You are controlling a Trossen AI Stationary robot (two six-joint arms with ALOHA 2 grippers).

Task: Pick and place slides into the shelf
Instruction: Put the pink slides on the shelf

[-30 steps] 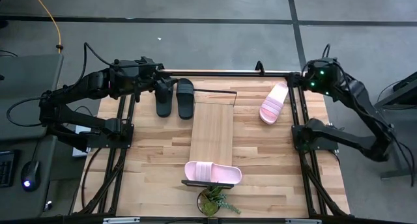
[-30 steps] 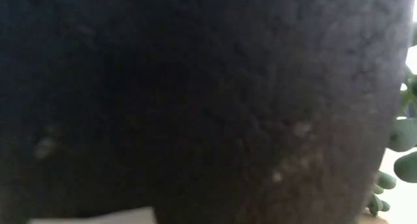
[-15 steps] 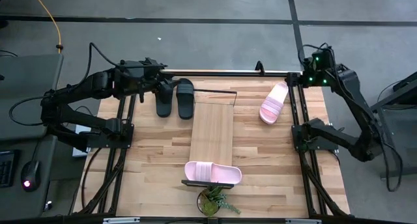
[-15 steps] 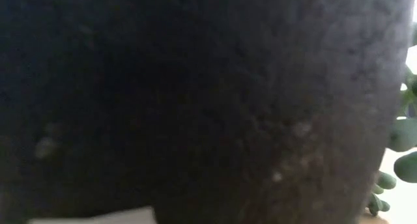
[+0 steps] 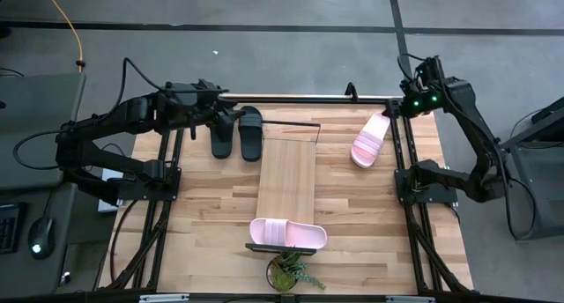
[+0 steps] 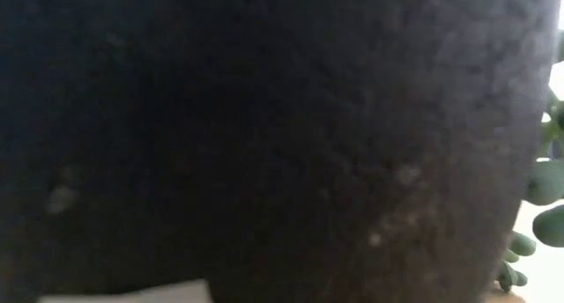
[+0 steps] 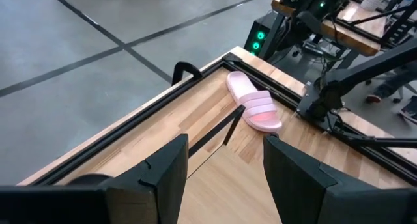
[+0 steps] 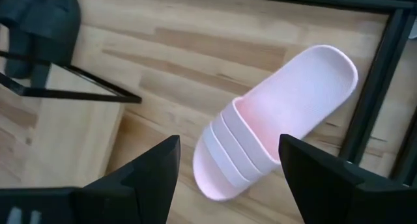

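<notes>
High view: The shelf (image 5: 285,187) is laid lengthwise down the middle of the table (image 5: 211,215), its plank running from 12 to 6 o'clock. One pink slide (image 5: 287,233) is set crosswise on the shelf's 6 o'clock end. A second pink slide (image 5: 370,138) is found on the tabletop at about 2 o'clock, apart from the shelf. The black pair (image 5: 237,132) is placed side by side at 11 o'clock, just beside the shelf's far end. The left gripper (image 5: 220,115) is positioned over the black pair; the right gripper (image 5: 394,112) is held near the heel of the 2 o'clock slide. A potted plant (image 5: 288,272) is stationed at 6 o'clock.

Low view: The frame is almost wholly blocked by a dark pot (image 6: 264,136); green leaves (image 6: 542,197) are glimpsed at its 3 o'clock edge.

Left wrist view: The jaws are seen spread wide, nothing between them. The far pink slide (image 7: 254,101) is visible beyond.

Right wrist view: The jaws are spread wide and empty above the pink slide (image 8: 273,123).
</notes>
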